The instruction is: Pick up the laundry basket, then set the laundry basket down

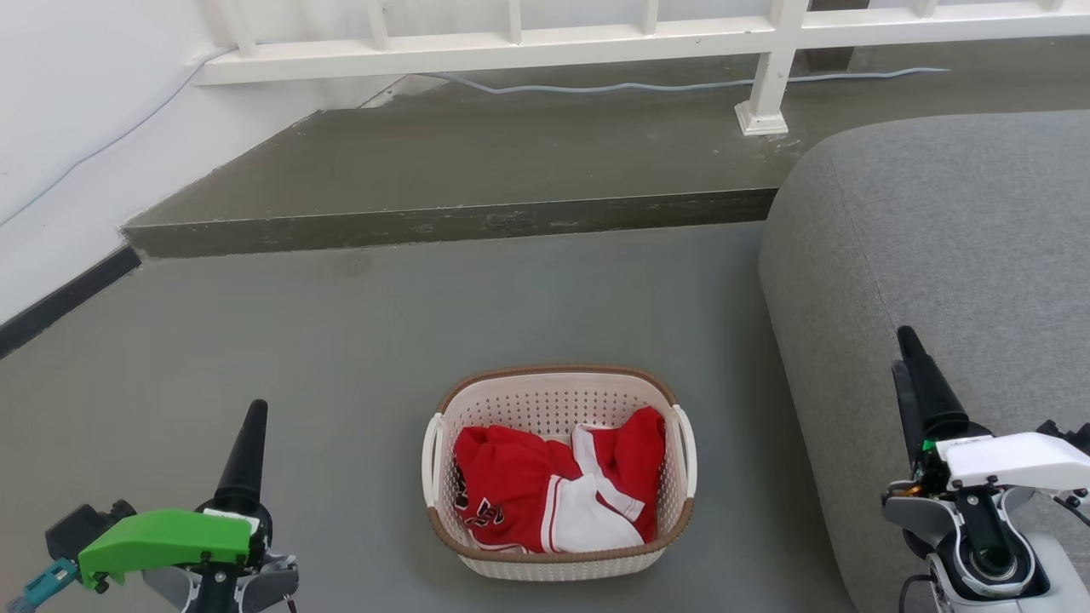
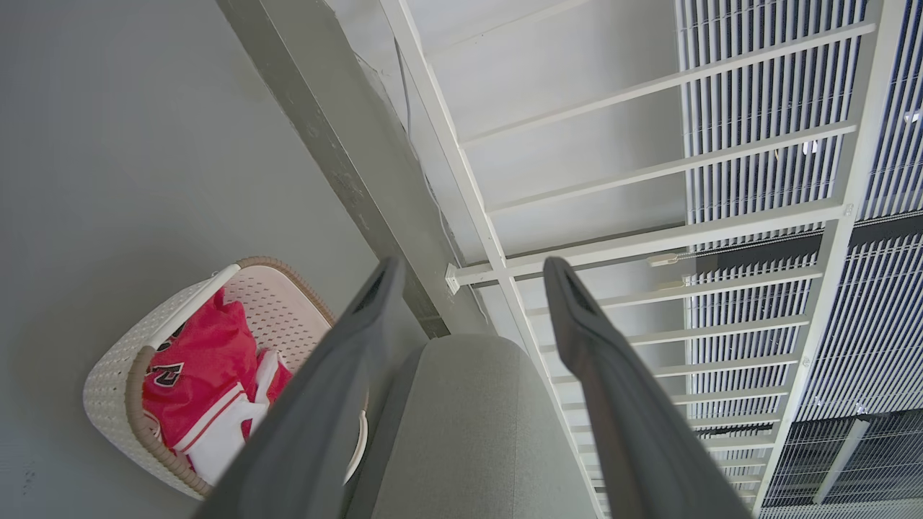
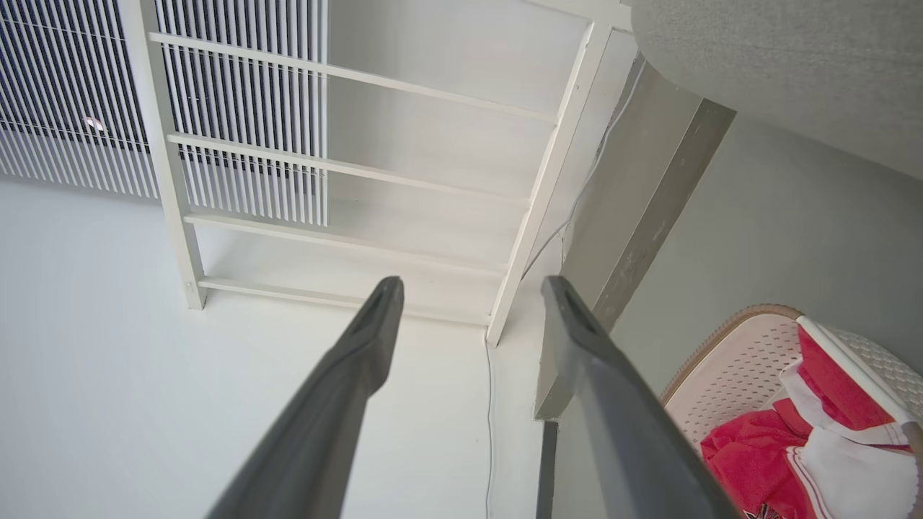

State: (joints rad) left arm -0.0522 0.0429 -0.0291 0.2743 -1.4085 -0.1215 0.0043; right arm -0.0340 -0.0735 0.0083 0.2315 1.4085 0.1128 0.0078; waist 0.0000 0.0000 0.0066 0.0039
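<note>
The basket [image 1: 553,407] is seen standing upright on the grey floor [image 1: 341,358], in the near middle of the scene, between the two grippers and well apart from both. A red and white garment [image 1: 545,489] is crumpled inside it, below the brown rim, and a white handle is carried on each side. To the right a grey sofa [image 1: 937,255] is found, near the basket, with a strip of floor left between them. The left gripper [image 2: 472,268] is held at the near left above the floor; its fingers are spread wide and nothing is gripped. The right gripper [image 3: 472,285] is held at the near right, over the sofa's near edge; its fingers are likewise parted widely, with nothing between them. Farther off, a low step [image 1: 443,226] is raised across the floor. A white railing [image 1: 511,42] is set along the far side, a pale cable [image 1: 596,85] is laid beneath it, and a white wall [image 1: 68,102] is met at the far left.
</note>
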